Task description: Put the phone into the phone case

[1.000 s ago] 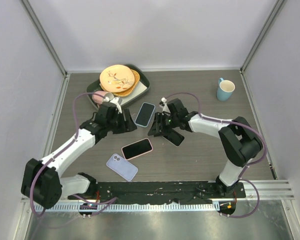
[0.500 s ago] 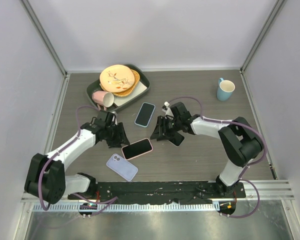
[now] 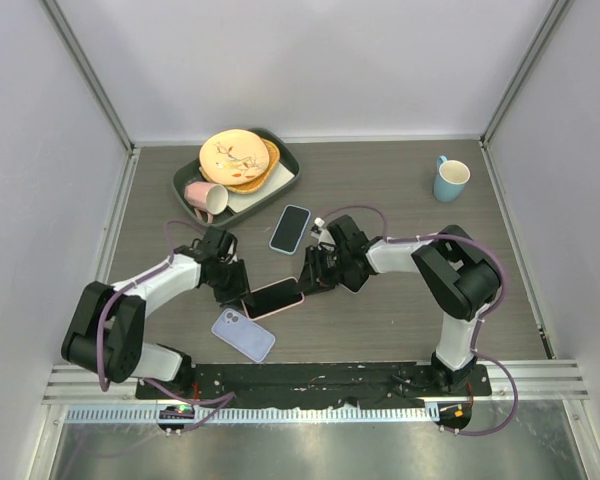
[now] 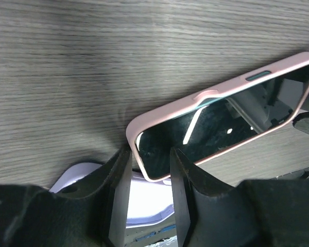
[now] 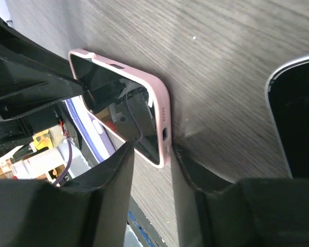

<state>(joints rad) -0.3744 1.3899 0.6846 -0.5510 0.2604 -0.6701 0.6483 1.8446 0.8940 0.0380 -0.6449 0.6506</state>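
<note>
A pink case lies flat near the middle of the counter, and the phone sits in it with its dark glossy screen up. The case runs slantwise, its left end nearer than its right.

The left gripper is down at the case's left end. In the left wrist view its fingers stand a little apart with a corner of the case between them. Whether they actually pinch it cannot be told.

The right gripper is down at the opposite, right end. Its fingers are likewise slightly apart and straddle the corner where the case's port openings show. Again, real contact cannot be made out.

A lilac phone lies back up just near of the case's left end. A blue-edged phone lies face up a little farther back. A black phone lies beside the right gripper, partly hidden by that arm in the top view.

At the far left a dark tray holds plates and a pink cup on its side. A blue mug stands far right.
</note>
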